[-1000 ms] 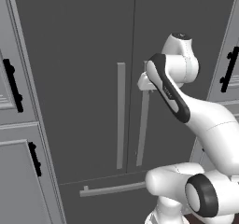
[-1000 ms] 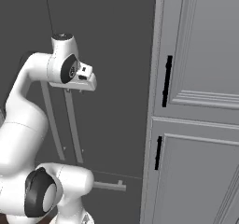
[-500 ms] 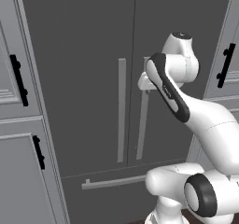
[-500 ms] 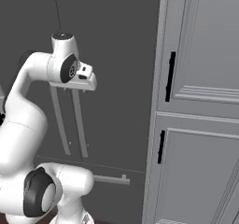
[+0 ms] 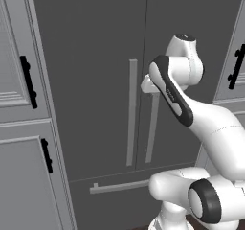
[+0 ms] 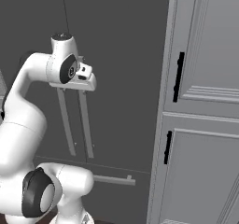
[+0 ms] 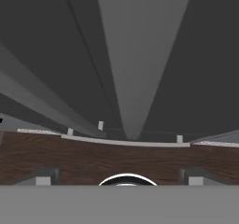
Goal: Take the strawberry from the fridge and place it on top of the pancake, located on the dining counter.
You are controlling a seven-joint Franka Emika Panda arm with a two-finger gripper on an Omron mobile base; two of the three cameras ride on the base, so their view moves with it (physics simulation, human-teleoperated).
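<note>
The dark grey fridge [image 5: 95, 56] stands straight ahead with both doors and the bottom drawer closed. My gripper [image 5: 147, 86] hangs at the top of the right door's light grey bar handle [image 5: 152, 128], close against the door and pointing down. From the right base, the gripper [image 6: 88, 78] sits just above the two handles [image 6: 85, 125]. In the hand view the handle [image 7: 140, 55] runs away between my widely spread fingertips [image 7: 45, 176], so the gripper [image 7: 119, 177] is open and empty. The strawberry, the pancake and the dining counter are out of view.
Light grey panelled cabinets with black handles flank the fridge on the left [image 5: 24, 104] and on the right [image 6: 205, 101]. The drawer's horizontal bar handle [image 5: 119, 186] sits low, near my base. Dark wood floor [image 7: 70, 157] lies below the hand.
The whole picture has slid to the right in both base views, so the base has moved. The arm keeps the same pose at the fridge handle.
</note>
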